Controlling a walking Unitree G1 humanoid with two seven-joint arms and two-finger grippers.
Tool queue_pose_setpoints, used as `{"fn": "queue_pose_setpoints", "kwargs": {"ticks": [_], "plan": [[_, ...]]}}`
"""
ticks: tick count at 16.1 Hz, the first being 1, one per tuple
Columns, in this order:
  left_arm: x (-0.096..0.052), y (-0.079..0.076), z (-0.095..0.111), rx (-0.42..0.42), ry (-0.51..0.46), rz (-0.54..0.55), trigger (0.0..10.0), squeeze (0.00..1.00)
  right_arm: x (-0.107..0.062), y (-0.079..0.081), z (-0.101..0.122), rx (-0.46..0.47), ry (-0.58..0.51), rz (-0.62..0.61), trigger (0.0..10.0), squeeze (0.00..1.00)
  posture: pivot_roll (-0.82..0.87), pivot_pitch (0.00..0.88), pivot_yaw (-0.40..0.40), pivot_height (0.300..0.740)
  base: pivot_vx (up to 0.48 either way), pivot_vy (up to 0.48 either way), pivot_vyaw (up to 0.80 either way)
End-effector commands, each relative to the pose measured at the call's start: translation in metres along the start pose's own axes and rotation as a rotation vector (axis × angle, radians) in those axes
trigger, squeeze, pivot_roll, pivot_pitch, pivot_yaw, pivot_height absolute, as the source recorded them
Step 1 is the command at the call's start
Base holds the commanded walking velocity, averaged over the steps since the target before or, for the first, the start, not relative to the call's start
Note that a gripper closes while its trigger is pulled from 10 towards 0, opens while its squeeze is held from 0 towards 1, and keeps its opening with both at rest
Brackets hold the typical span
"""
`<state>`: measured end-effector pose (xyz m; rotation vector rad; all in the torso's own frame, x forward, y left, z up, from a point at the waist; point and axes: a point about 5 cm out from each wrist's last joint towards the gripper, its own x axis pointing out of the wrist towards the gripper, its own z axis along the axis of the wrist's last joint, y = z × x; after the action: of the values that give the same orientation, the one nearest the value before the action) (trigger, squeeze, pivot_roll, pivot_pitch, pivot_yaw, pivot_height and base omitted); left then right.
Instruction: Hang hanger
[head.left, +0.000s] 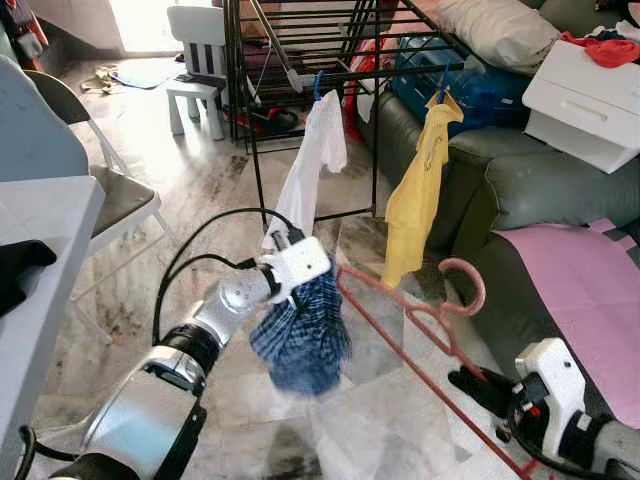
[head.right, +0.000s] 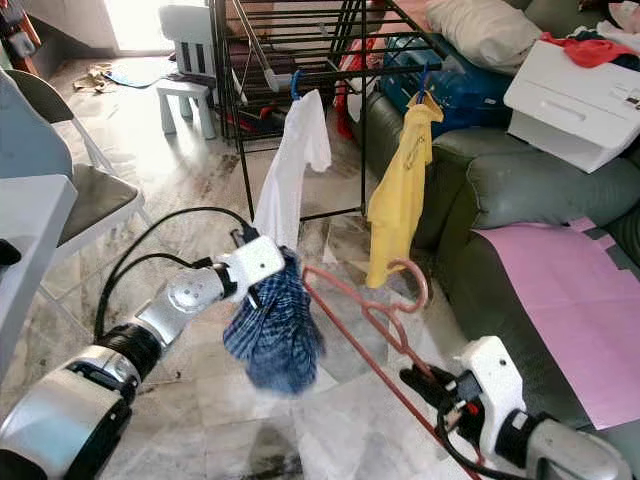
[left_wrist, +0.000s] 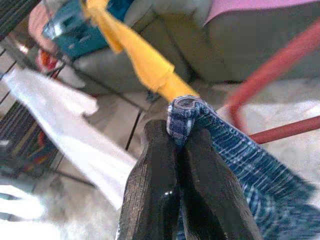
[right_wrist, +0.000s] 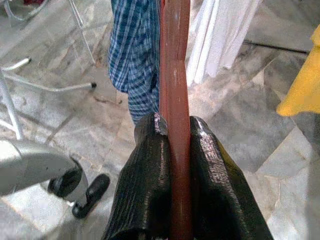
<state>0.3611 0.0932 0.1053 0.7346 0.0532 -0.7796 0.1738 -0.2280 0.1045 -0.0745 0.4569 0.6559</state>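
Hanger: a thin red plastic clothes hanger with a pale pink curved hook was held low over the marble floor, in front of the black metal drying rack and the green leather sofa.
Right gripper: the right gripper had its two black fingers pressed together on the hanger's sloped upper arm, the red bar running straight between them.
Left gripper: the left gripper was pinching a folded edge of the blue checked cloth garment, which drooped beside the hanger's far corner.
Handling, hanger: judged light and stiff but springy; the smooth plastic looked liable to swivel in a pinch at one end, so a hold nearer the neck below the hook would steady it.
Handling, garment: soft and limp, its weight hanging to one side; it seemed likely to slide off the sloped arm unless spread over both shoulders.
Rack contents: a white shirt and a yellow shirt hung by blue clips from the front rail, with bare rail between them.
Sofa contents: a blue bag, a cream pillow, a white drawer box with a red cloth on top, and a pink mat.
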Motion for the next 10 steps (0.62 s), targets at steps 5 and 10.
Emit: {"fn": "queue_pose_setpoints", "kwargs": {"ticks": [5, 10], "plan": [[-0.002, 0.023, 0.006, 0.040, 0.010, 0.078, 10.0, 0.00, -0.005, 0.012, -0.005, -0.014, 0.057, 0.081, 10.0, 0.00, 0.03, 0.000, -0.060, 0.740, 0.000, 0.000, 0.00], [-0.003, 0.029, 0.013, 0.033, -0.034, 0.082, 10.0, 0.00, -0.004, 0.011, -0.010, -0.018, 0.088, 0.086, 10.0, 0.00, 0.03, 0.000, -0.064, 0.740, 0.000, 0.000, 0.00]]}}
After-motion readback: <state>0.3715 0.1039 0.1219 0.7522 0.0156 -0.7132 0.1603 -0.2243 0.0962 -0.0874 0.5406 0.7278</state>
